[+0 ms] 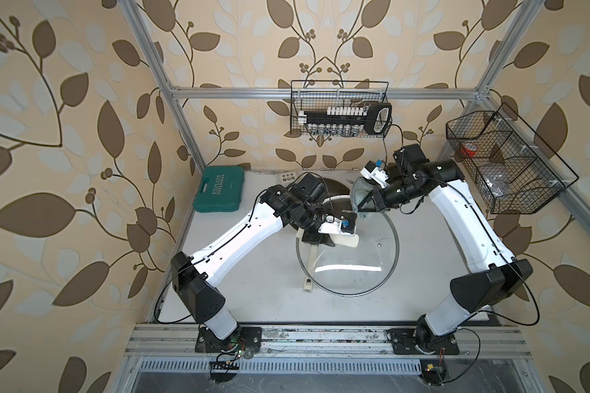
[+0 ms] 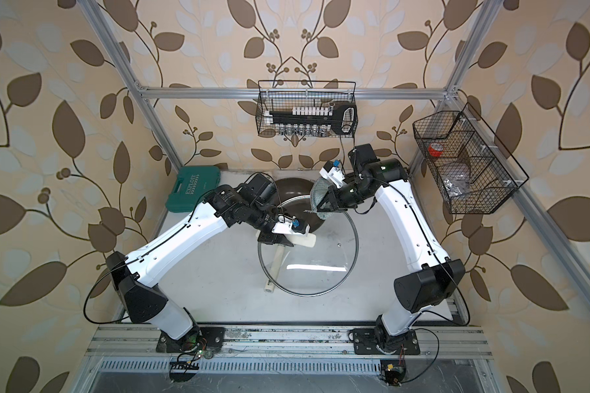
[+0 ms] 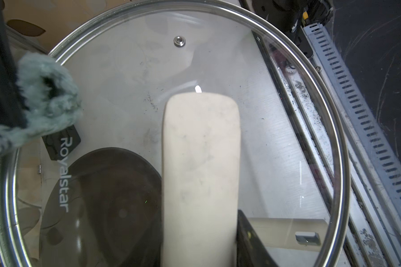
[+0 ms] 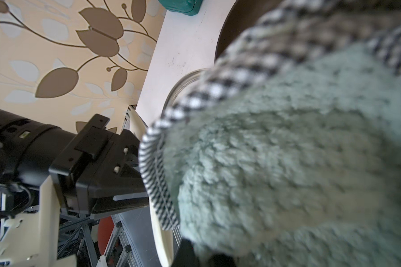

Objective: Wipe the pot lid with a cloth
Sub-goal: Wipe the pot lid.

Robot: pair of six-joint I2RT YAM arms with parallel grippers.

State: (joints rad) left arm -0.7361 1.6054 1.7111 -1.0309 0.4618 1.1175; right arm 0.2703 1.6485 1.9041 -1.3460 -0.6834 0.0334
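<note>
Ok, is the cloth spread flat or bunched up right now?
Bunched up. The cloth is a crumpled wad in the right gripper, at the rim of the pot lid, not laid flat.

- You're looking at beige wallpaper (image 1: 65, 136) with brown leaf vines on all three walls, evenly lit.
- Your aluminium frame (image 1: 321, 92) crosses the back wall; a black wire basket (image 1: 298, 131) hangs from its bar.
- A second wire basket (image 1: 511, 202), split into compartments, hangs on the right side.
- Your white tabletop (image 1: 246, 292) carries a green case (image 1: 218, 189) at its far left corner.
- Slotted metal rails (image 1: 321, 343) edge the near side, with a dark surface (image 1: 321, 386) beyond them.
</note>
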